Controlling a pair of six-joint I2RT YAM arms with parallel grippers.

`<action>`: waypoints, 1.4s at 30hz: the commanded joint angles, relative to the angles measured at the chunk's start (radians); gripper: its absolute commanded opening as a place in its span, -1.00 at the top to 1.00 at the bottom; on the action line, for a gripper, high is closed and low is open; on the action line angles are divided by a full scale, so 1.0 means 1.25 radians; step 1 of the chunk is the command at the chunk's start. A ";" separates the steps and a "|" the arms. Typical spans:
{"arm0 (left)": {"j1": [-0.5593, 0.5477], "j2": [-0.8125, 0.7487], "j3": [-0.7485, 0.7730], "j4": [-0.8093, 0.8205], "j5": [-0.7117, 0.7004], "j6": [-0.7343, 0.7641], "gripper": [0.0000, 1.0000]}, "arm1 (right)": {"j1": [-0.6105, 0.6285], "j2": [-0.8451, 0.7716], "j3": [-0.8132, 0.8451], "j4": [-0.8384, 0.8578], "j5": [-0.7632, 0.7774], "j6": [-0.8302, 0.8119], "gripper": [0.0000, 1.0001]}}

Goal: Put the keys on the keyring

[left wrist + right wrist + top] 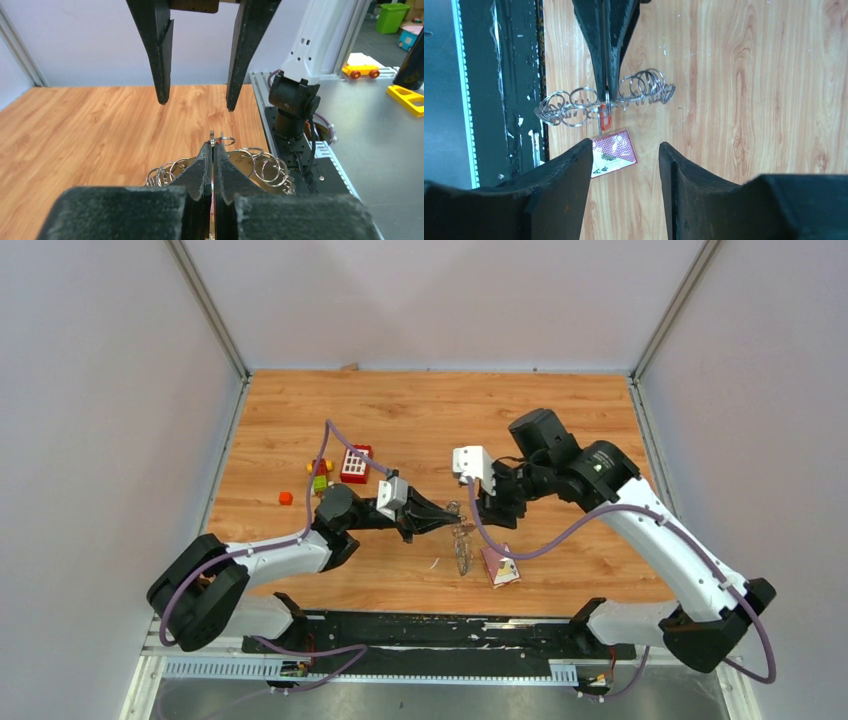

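Observation:
The keyring (646, 85), a grey loop fringed with several small split rings, is in front of the arms (462, 552). My left gripper (213, 146) is shut at a key with a red tag, a small silver ring poking out between the tips. The tips (605, 97) are at the middle of the keyring's row of rings; whether they hold the keyring, and whether key and keyring touch, I cannot tell. My right gripper (624, 150) stands open and empty just right of the left one (488, 510), facing it, its fingers (162, 55) above the left tips.
A maroon playing card (614, 152) lies on the wood beside the keyring, near the table's front edge (500, 568). A red block with white squares (355, 464) and small coloured pieces (320, 475) sit to the left. The black base rail (440, 632) runs along the near edge.

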 commanded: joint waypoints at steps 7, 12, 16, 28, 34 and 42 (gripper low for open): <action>0.007 -0.042 -0.012 0.162 -0.014 -0.071 1.00 | -0.109 -0.144 -0.186 0.228 -0.273 0.048 -0.07; 0.006 -0.037 -0.010 0.172 -0.010 -0.081 1.00 | -0.127 -0.171 -0.266 0.303 -0.345 0.043 -0.07; 0.007 -0.036 -0.011 0.159 -0.007 -0.069 1.00 | -0.127 -0.171 -0.303 0.341 -0.386 0.042 -0.03; 0.007 -0.035 -0.014 0.175 -0.002 -0.075 1.00 | -0.127 -0.131 -0.307 0.352 -0.443 0.038 0.90; 0.007 -0.034 -0.013 0.227 0.019 -0.116 1.00 | -0.127 -0.131 -0.336 0.384 -0.458 0.043 1.00; 0.007 -0.027 -0.013 0.254 0.044 -0.128 1.00 | -0.121 -0.110 -0.339 0.403 -0.490 0.045 1.00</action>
